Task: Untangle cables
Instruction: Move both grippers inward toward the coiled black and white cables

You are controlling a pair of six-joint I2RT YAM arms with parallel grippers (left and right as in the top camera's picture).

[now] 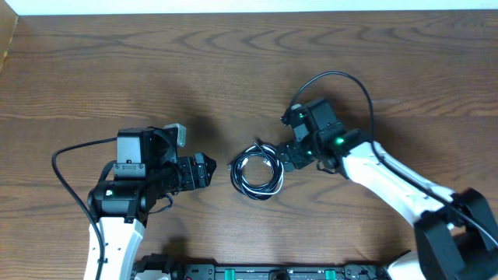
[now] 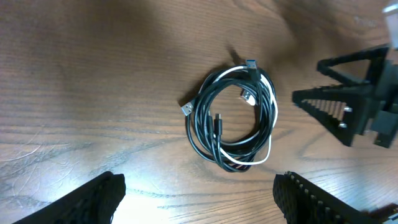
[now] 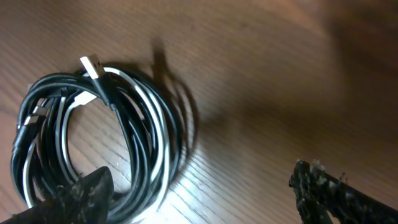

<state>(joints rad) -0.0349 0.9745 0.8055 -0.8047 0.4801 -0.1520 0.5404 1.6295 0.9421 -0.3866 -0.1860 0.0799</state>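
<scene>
The cables [image 1: 257,169] are black and white cords coiled together in one loop on the wooden table, with small plug ends sticking out. They also show in the left wrist view [image 2: 233,121] and the right wrist view [image 3: 93,137]. My left gripper [image 1: 204,170] is open and empty, a short way left of the coil; its tips show at the bottom of the left wrist view [image 2: 199,199]. My right gripper [image 1: 289,155] is open at the coil's right edge. In the right wrist view [image 3: 199,193] one finger lies over the coil's edge.
The wooden table [image 1: 233,70] fills the view. A black rail [image 1: 264,272] runs along the front edge between the arm bases. My right gripper also shows at the right of the left wrist view [image 2: 354,99].
</scene>
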